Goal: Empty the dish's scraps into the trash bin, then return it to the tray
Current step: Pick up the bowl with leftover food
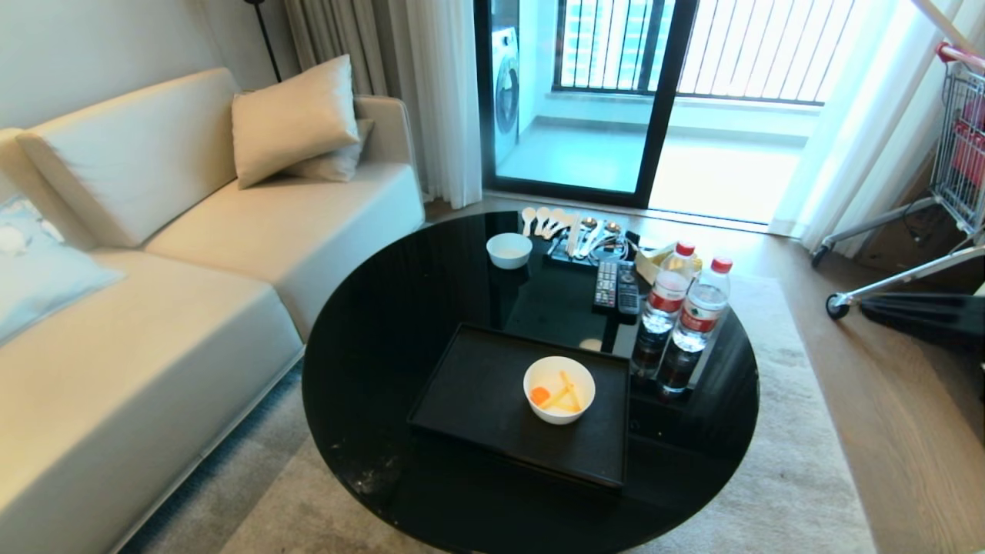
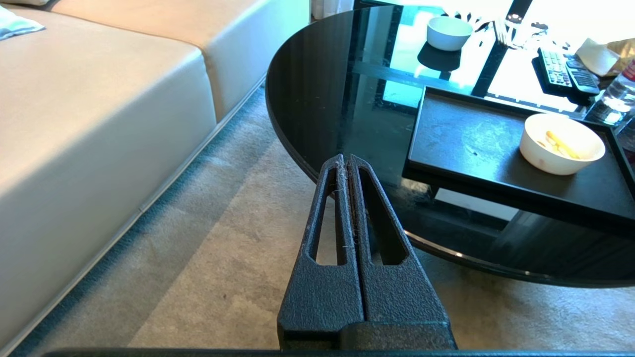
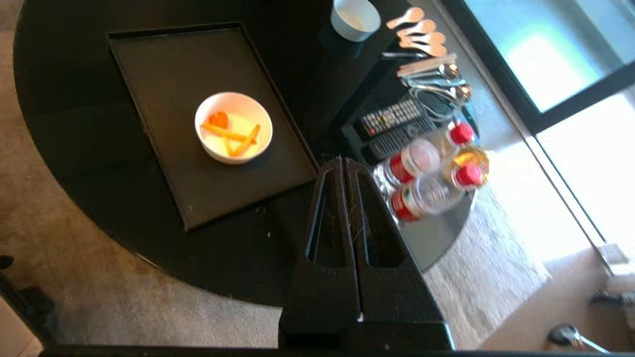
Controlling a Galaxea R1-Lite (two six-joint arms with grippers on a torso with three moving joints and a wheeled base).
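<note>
The dish [image 1: 559,388], a white round bowl, stands on the black tray [image 1: 477,392] on the round black glass table [image 1: 385,323]. In it lie the scraps [image 1: 555,395]: an orange slice and pale-yellow sticks. The same dish [image 3: 233,127] and tray [image 3: 168,69] show in the right wrist view, where my right gripper [image 3: 344,159] is shut and empty, short of the table, in line with the gap between the tray and the bottles. My left gripper [image 2: 345,156] is shut and empty, held back from the table and pointing nearly level, with the dish [image 2: 562,144] off to one side. The trash bin is out of view.
A smaller white bowl [image 1: 509,249], spoons [image 1: 542,221], two remotes [image 1: 616,286] and two water bottles [image 1: 687,308] stand on the table's far half. A cream sofa [image 1: 154,254] lies to the left. A metal cart [image 1: 954,146] is at the far right.
</note>
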